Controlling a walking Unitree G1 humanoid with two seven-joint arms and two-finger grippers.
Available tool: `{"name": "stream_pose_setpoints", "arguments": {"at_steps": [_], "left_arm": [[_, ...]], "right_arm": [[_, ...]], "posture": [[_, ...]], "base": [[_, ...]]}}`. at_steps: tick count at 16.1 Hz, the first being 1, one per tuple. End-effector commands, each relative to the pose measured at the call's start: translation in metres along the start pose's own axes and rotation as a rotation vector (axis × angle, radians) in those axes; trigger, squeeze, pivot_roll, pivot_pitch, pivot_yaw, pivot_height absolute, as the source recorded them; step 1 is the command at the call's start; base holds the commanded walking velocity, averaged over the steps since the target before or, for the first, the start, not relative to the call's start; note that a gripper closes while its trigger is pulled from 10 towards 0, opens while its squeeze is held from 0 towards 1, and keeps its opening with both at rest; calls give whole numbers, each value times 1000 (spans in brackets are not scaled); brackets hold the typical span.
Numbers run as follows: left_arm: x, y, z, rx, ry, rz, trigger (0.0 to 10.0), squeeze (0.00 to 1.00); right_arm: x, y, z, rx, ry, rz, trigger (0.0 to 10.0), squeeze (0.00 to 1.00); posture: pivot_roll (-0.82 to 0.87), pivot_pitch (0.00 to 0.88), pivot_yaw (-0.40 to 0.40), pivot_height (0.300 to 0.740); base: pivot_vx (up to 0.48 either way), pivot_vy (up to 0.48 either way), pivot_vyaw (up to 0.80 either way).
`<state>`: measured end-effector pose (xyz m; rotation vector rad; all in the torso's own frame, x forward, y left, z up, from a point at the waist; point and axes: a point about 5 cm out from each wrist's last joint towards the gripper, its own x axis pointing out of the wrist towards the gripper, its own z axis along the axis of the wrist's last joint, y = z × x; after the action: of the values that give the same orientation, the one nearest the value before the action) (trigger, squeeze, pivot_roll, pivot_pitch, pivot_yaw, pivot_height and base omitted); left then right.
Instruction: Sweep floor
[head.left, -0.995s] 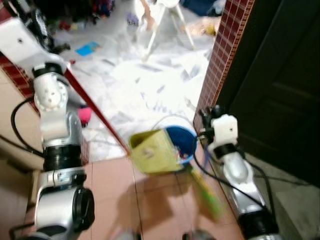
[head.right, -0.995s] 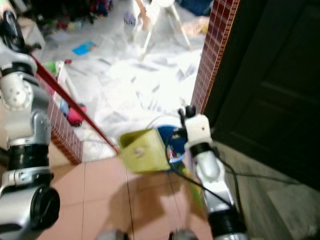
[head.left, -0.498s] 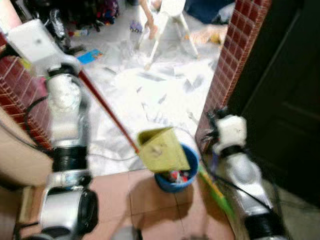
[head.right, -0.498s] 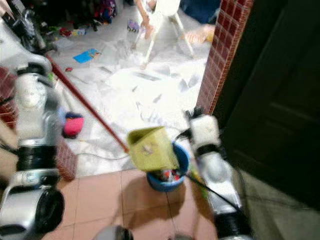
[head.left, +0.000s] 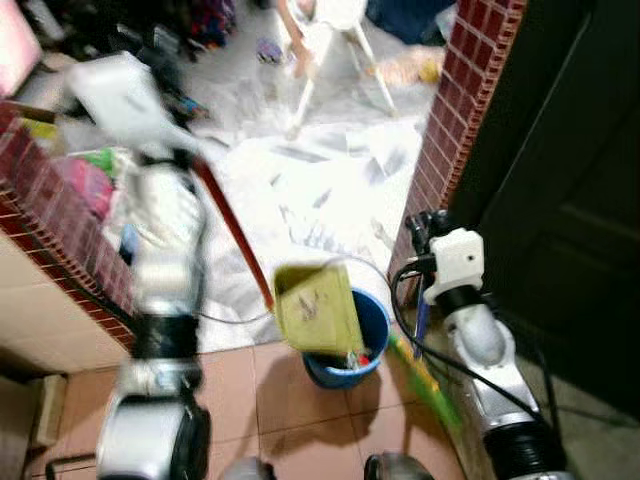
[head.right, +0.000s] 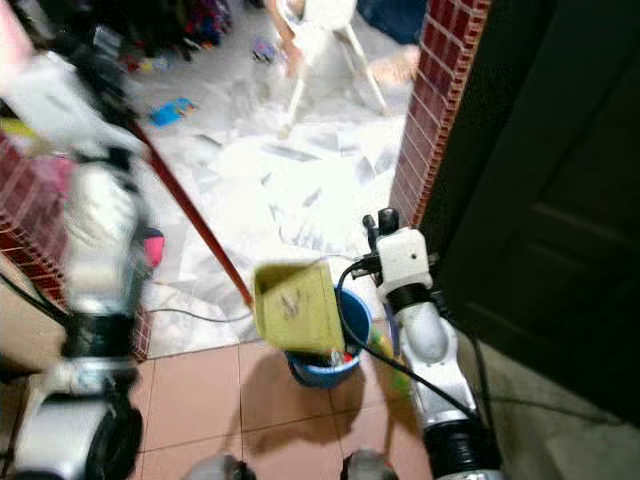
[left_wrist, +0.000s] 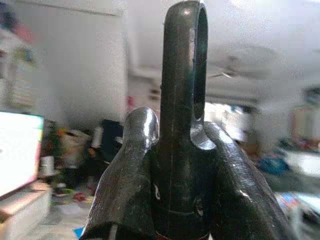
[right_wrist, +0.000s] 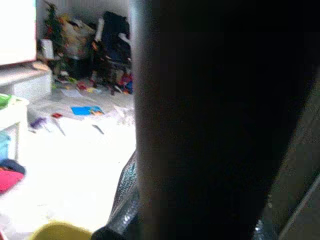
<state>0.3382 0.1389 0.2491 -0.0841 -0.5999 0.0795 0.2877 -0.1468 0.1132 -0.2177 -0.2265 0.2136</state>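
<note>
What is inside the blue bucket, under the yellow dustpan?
The blue bucket holds small red and mixed scraps at its near edge. The yellow dustpan, tilted over it, covers most of the opening, so the remaining contents cannot be seen.

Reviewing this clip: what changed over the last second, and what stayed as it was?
The yellow-green dustpan stayed tilted over the blue bucket's rim. The left gripper stays shut on the red handle's dark end; the left arm is blurred. The right gripper remains by the brick pillar. The camera shifted too.
</note>
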Motion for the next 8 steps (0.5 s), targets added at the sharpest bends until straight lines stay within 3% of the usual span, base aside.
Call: {"name": "stream_pose_setpoints", "arguments": {"at_steps": [1, 5, 8], "left_arm": [[-1, -17, 14, -3, -75, -107, 10000, 0], [-17, -43, 5, 15, -67, -337, 10000, 0], [-32, -68, 12, -13, -112, -579, 10000, 0]], "right_arm": [[6, -2, 9, -12, -44, 1, 10000, 0], [7, -2, 9, -18, -47, -5, 10000, 0], [7, -2, 10, -21, -51, -7, 10000, 0]], "posture": [[-81, 0, 66, 740], [-80, 0, 69, 740], [-81, 0, 71, 740]], "base": [[0, 0, 0], [0, 0, 0], [0, 0, 0]]}}
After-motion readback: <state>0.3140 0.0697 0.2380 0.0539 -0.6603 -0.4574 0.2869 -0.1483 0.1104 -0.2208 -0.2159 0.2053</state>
